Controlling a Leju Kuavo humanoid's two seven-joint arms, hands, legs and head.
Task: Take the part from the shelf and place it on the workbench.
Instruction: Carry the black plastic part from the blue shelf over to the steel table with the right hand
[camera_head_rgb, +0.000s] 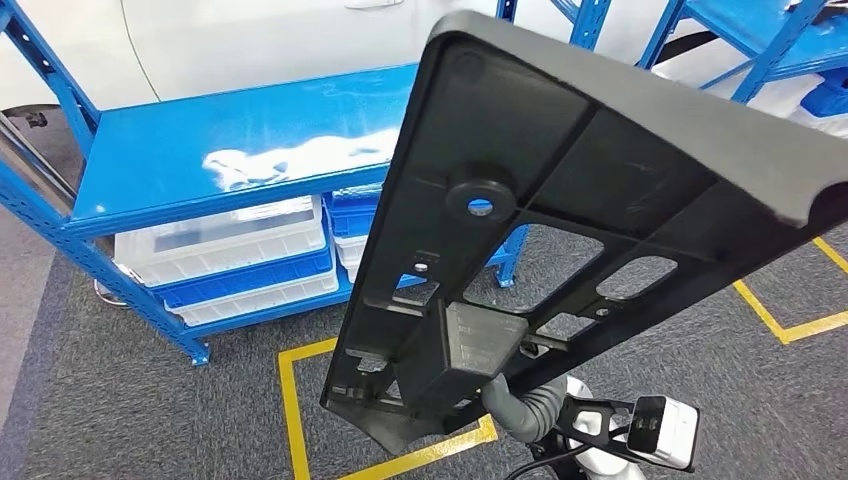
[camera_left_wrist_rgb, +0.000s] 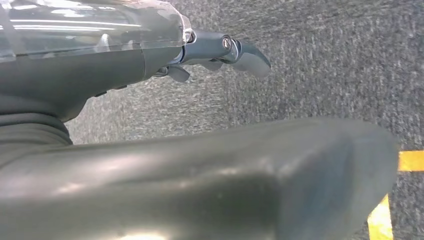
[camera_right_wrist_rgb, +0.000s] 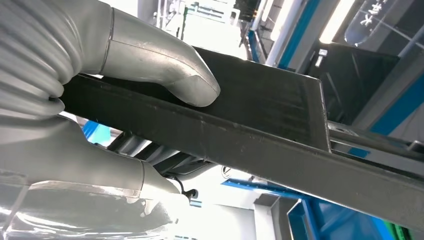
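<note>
The part (camera_head_rgb: 560, 200) is a large black plastic panel with ribs, cut-outs and a round boss. It hangs tilted in the air in front of the head view, hiding much of the scene. My right hand (camera_head_rgb: 525, 408) grips its lower edge from below. In the right wrist view the thumb (camera_right_wrist_rgb: 160, 65) presses on one face of the part's edge (camera_right_wrist_rgb: 260, 125), and the rest of the hand (camera_right_wrist_rgb: 45, 125) wraps the other face. My left hand (camera_left_wrist_rgb: 150, 55) hangs over grey carpet, its fingers (camera_left_wrist_rgb: 225, 47) stretched out and holding nothing.
A blue metal shelf (camera_head_rgb: 230, 140) stands ahead on the left, its top board bare. White and blue bins (camera_head_rgb: 230, 255) sit on its lower level. Another blue rack (camera_head_rgb: 760, 30) is at the upper right. Yellow tape lines (camera_head_rgb: 290, 400) mark the grey carpet.
</note>
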